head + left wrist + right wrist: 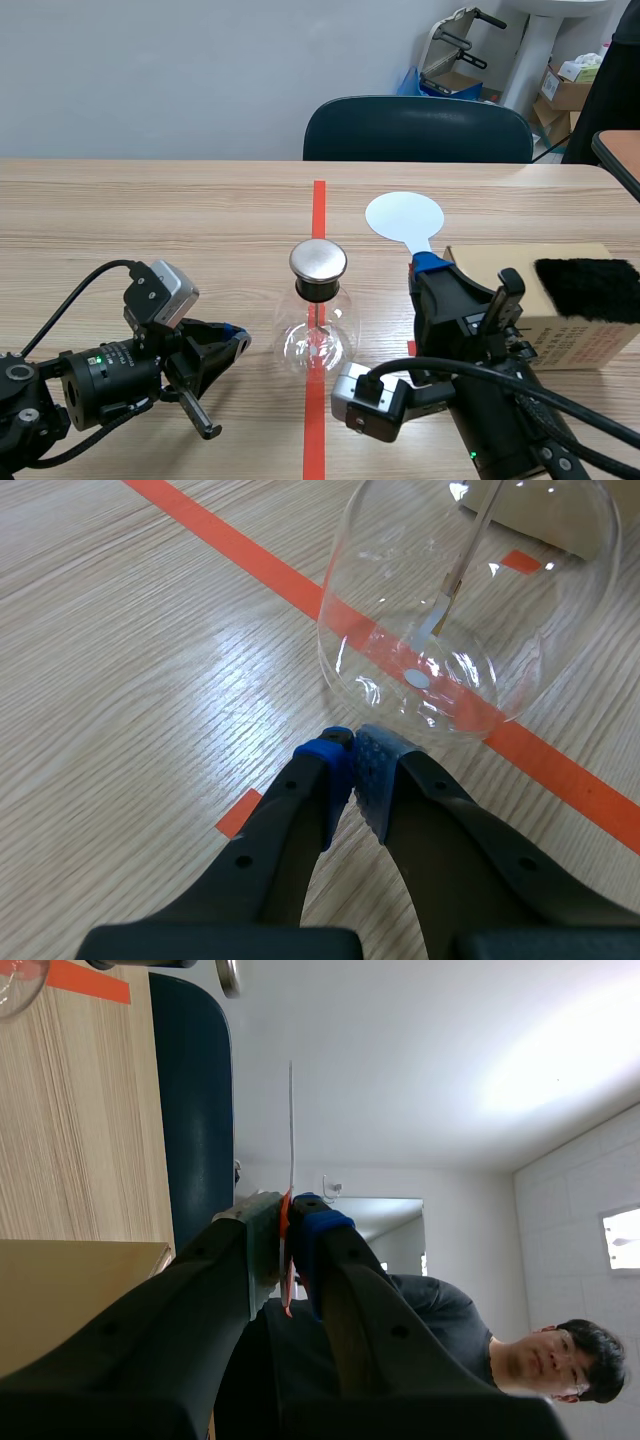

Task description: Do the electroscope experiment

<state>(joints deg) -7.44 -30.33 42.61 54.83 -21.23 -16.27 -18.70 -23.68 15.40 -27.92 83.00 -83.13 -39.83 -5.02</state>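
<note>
Electroscope: a clear glass flask with a round metal cap, upright on the orange tape line at mid-table. Inside hangs a thin rod, ending in what may be a foil leaf. The left gripper lies low just beside the flask's base, pads pressed together on nothing. The right gripper, on the electroscope's other side, is clamped on the handle of a white round paddle. Further out that way stands a cardboard box bearing a black fur pad. Beyond the electroscope is a dark chair.
</note>
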